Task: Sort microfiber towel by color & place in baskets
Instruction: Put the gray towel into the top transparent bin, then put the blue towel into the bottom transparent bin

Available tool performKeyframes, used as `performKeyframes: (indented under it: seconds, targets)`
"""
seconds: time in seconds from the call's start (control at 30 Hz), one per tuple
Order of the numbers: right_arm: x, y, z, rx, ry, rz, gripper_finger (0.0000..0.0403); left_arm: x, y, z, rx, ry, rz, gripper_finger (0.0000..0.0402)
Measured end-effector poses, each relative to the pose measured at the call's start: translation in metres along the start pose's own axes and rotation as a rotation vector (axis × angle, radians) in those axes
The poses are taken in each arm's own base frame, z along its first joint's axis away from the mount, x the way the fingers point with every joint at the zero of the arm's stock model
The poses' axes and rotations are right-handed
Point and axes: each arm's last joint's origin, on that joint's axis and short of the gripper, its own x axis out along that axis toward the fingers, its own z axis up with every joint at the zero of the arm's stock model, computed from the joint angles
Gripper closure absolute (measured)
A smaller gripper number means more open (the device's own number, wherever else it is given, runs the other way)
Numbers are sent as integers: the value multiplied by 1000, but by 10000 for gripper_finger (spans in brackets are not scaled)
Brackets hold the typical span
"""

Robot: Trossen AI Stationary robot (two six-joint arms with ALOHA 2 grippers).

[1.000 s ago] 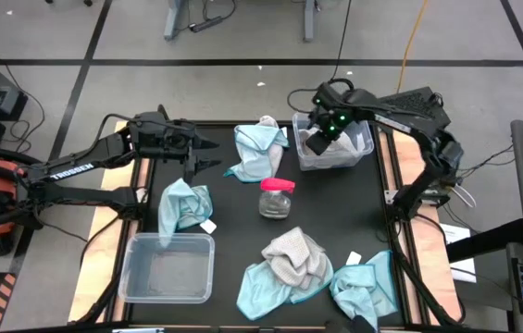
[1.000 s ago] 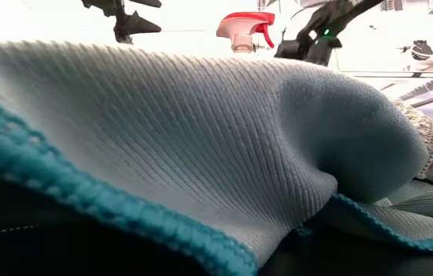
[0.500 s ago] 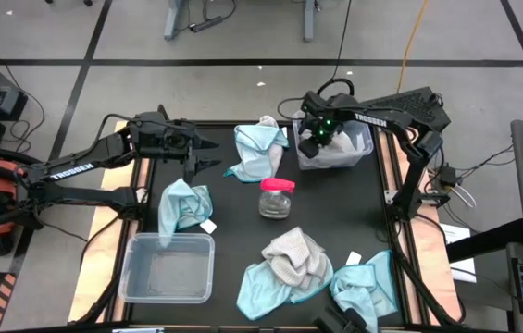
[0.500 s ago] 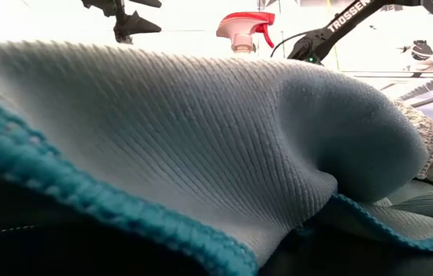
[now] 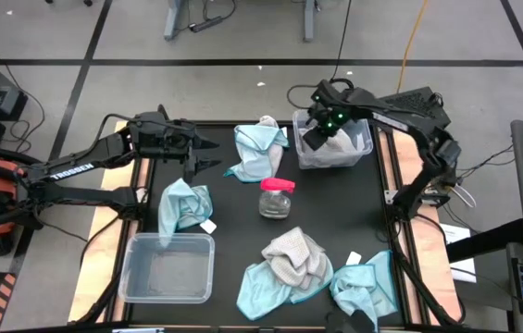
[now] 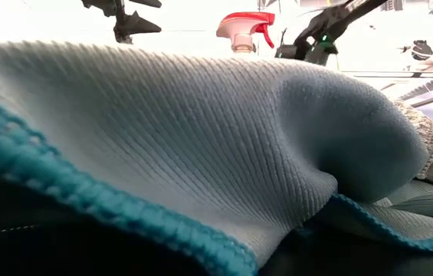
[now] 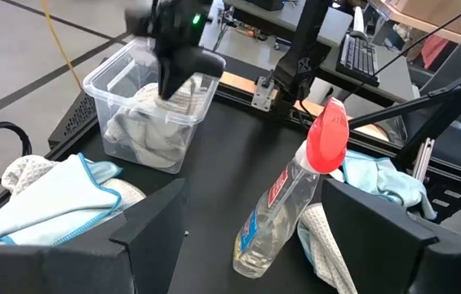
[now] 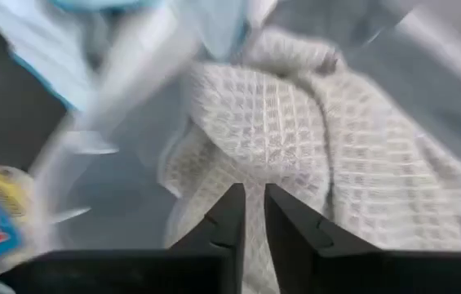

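Observation:
The far-right clear basket (image 5: 361, 148) holds a grey waffle towel (image 8: 295, 139), also seen in the left wrist view (image 7: 144, 131). My right gripper (image 5: 317, 137) is over that basket with its fingers shut (image 8: 254, 208), just above the grey towel. My left gripper (image 5: 213, 154) is open and empty above the table's far left (image 7: 254, 237). An empty clear basket (image 5: 168, 268) stands near left. Blue towels lie at the far middle (image 5: 259, 148), the left (image 5: 184, 205) and near right (image 5: 365, 285). A grey towel (image 5: 293, 254) rests on a blue one. My right gripper points down into the basket at the grey waffle towel (image 8: 250, 155). I cannot tell whether its fingertips touch the towel.
A clear spray bottle with a red head (image 5: 277, 197) stands mid-table between the towels; it also shows in the left wrist view (image 7: 295, 204). A blue towel (image 6: 201, 153) fills the low view. Bare black tabletop lies between the bottle and the left basket.
My right gripper has swung a little toward the table's left over the basket's left wall, its arm stretching flatter, then come back over the basket. The towels, the bottle and my left arm have kept still.

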Motion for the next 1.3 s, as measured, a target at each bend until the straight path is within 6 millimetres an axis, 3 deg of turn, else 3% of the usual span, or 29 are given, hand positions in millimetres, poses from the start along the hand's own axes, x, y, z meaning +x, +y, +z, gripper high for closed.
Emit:
performKeyframes:
  seconds: [0.4,0.63,0.87,1.3]
  targets:
    - [-99,17,-32,-59,-296,45,254,4,1,-1,0,12,2,114]
    - [-140,26,-55,-105,-442,94,201,26,9,-8,-1,87,15,114]
    - [-158,40,-71,-153,-499,165,184,65,24,-21,40,189,56,114]
    - [-161,64,-81,-251,-487,237,184,135,60,-55,187,308,272,114]
